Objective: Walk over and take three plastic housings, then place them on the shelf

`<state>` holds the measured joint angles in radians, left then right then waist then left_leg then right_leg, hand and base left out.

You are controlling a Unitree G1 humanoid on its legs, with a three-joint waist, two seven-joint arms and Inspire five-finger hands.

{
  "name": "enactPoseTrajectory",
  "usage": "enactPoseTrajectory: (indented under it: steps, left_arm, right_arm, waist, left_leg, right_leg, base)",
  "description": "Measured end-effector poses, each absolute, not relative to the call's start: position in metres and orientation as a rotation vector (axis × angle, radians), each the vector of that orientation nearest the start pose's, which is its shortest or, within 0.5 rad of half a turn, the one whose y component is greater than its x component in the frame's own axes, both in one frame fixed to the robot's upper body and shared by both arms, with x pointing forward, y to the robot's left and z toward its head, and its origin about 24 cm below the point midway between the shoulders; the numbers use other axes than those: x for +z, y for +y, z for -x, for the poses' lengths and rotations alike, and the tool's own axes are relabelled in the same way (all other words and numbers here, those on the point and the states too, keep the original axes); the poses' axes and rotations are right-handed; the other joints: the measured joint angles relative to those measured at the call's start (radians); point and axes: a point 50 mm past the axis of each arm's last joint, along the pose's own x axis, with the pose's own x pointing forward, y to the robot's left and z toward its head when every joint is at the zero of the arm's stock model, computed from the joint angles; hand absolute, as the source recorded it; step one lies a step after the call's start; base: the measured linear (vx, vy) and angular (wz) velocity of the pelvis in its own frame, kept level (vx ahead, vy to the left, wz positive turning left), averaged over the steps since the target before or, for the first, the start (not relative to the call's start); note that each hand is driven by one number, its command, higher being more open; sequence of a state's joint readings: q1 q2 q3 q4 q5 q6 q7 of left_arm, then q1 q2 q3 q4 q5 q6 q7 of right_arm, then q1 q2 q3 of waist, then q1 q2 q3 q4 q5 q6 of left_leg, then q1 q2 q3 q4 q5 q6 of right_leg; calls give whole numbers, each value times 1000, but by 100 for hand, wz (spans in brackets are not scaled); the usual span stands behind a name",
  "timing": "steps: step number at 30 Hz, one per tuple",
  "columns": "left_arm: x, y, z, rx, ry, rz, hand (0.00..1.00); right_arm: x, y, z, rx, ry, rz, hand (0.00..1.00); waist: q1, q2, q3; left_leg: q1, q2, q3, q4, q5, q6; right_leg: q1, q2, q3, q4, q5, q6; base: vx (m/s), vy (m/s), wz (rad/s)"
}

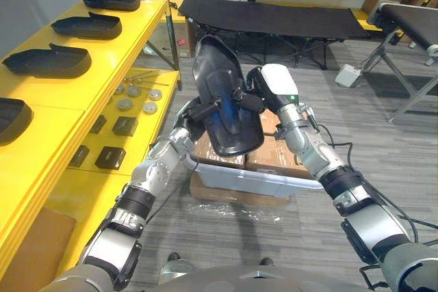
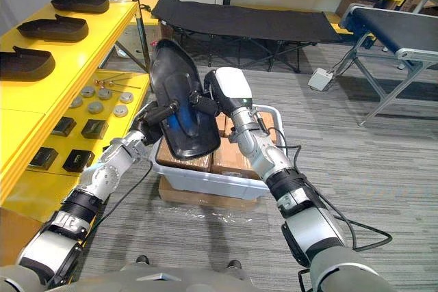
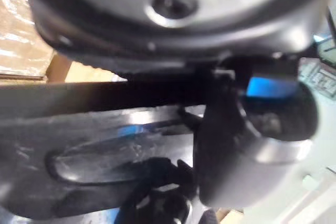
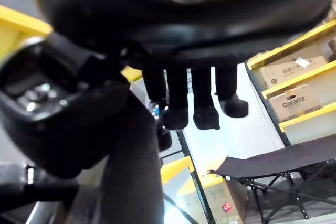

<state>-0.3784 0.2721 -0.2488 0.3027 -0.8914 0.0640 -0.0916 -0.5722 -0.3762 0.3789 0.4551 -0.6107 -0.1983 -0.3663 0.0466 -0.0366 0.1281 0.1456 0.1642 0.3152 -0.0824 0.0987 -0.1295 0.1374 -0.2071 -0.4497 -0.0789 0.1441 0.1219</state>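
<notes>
A black plastic housing (image 1: 222, 100) hangs upright in the air between my two hands, hollow side towards me. My left hand (image 1: 198, 111) grips its left edge, thumb (image 3: 252, 145) curled over the rim. On the right edge my right hand (image 1: 256, 97) pinches the rim, and its fingers (image 4: 205, 103) reach over the housing (image 4: 131, 182). Several more black housings (image 1: 48, 61) lie in a row on the top board of the yellow shelf (image 1: 130, 42) at the left. The held housing (image 2: 179, 104) is level with that board and to its right.
Under the held housing a grey bin (image 1: 260, 181) with cardboard boxes stands on the floor. The shelf's lower board carries round metal parts (image 1: 124, 104) and small black boxes (image 1: 109, 157). Behind are a black cot (image 1: 274, 18) and a conveyor frame (image 1: 410, 25).
</notes>
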Motion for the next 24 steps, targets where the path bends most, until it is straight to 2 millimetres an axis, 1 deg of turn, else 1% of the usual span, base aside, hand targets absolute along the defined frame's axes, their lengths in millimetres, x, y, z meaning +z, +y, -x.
enactPoseTrajectory:
  steps: [1,2,6,7,8,9,10,11,12,13,15,16,18,20,22,24]
  left_arm:
    - [68,128,-313,-336,79,545,0]
    - [72,129,-307,-320,42,558,0]
    - [79,133,-289,-277,-39,546,0]
    - [80,135,-278,-254,-72,561,0]
    - [80,135,-273,-247,-80,576,0]
    - [81,136,-266,-228,-99,602,0]
    - [83,136,-261,-209,-121,615,0]
    - [85,136,-259,-190,-138,615,0]
    - [90,141,-257,-134,-186,641,0]
    - [94,144,-256,-98,-218,640,0]
    - [113,161,-249,36,-360,506,0]
    - [118,164,-246,54,-393,470,0]
    - [129,178,-227,153,-492,324,0]
    - [130,180,-216,191,-509,245,0]
    - [124,182,-209,230,-490,183,0]
    - [112,185,-201,271,-436,132,0]
  right_arm:
    - [113,-127,-337,54,-536,1008,0]
    - [114,-124,-331,36,-554,968,100]
    - [112,-118,-317,29,-565,811,100]
    - [112,-114,-307,28,-578,731,100]
    - [111,-113,-303,27,-578,690,100]
    - [109,-111,-295,28,-572,601,100]
    - [107,-110,-287,31,-567,529,100]
    - [104,-108,-282,39,-564,506,100]
    - [96,-104,-274,65,-542,466,100]
    - [91,-103,-270,76,-525,453,100]
    - [73,-102,-256,91,-435,383,100]
    - [71,-102,-254,85,-417,351,100]
    - [68,-105,-248,41,-374,253,100]
    - [72,-108,-245,-4,-377,189,100]
    - [80,-108,-245,-35,-391,108,100]
    - [88,-108,-244,-68,-389,-32,100]
  waist:
    - [-2,3,-2]
    - [-6,9,-5]
    - [-10,30,-14]
    - [-9,37,-15]
    - [-8,39,-15]
    - [-6,41,-17]
    - [-3,43,-19]
    - [-2,43,-19]
    - [2,43,-19]
    - [2,43,-19]
    - [4,43,-19]
    - [4,43,-19]
    - [5,45,-25]
    - [8,44,-32]
    - [10,45,-34]
    - [7,44,-35]
  left_leg:
    - [1,0,2,0,-1,-1]
    - [2,0,4,0,-2,-2]
    - [0,0,1,-1,-6,-5]
    - [-2,0,-2,-1,-7,-6]
    - [-3,0,-4,-1,-7,-7]
    - [-7,1,-11,-1,-7,-7]
    - [-13,1,-20,-1,-7,-7]
    - [-17,1,-24,-1,-7,-7]
    - [-20,1,-27,-1,-6,-7]
    - [-21,1,-28,-1,-6,-7]
    - [-33,1,-43,-1,-6,-7]
    - [-37,0,-47,-1,-5,-7]
    - [-44,0,-50,-1,-5,-6]
    - [-51,-1,-61,0,-4,-6]
    - [-52,-1,-63,0,-5,-6]
    - [-54,-1,-63,0,-5,-6]
  right_leg:
    - [0,0,0,0,0,0]
    - [0,0,0,0,0,0]
    - [0,0,-11,0,-3,-1]
    - [0,0,-16,0,-5,-3]
    - [0,0,-19,0,-6,-4]
    - [1,0,-27,0,-8,-4]
    - [1,0,-38,0,-10,-4]
    - [0,0,-43,0,-10,-4]
    - [-2,0,-46,0,-12,-5]
    - [-1,0,-48,0,-13,-5]
    - [-2,0,-63,0,-17,-6]
    - [-4,0,-66,0,-17,-6]
    - [-13,0,-69,0,-19,-5]
    - [-12,0,-80,0,-20,-3]
    - [-11,0,-82,0,-20,-3]
    - [-13,0,-81,0,-21,-3]
  base:
    - [0,0,-6]
    - [0,0,-4]
    - [0,0,1]
    - [0,0,5]
    - [2,1,10]
    - [6,3,16]
    - [7,5,19]
    - [7,7,16]
    - [2,8,8]
    - [3,10,9]
    - [5,9,16]
    - [4,9,13]
    - [24,11,6]
    - [45,7,13]
    - [18,2,5]
    - [0,0,0]
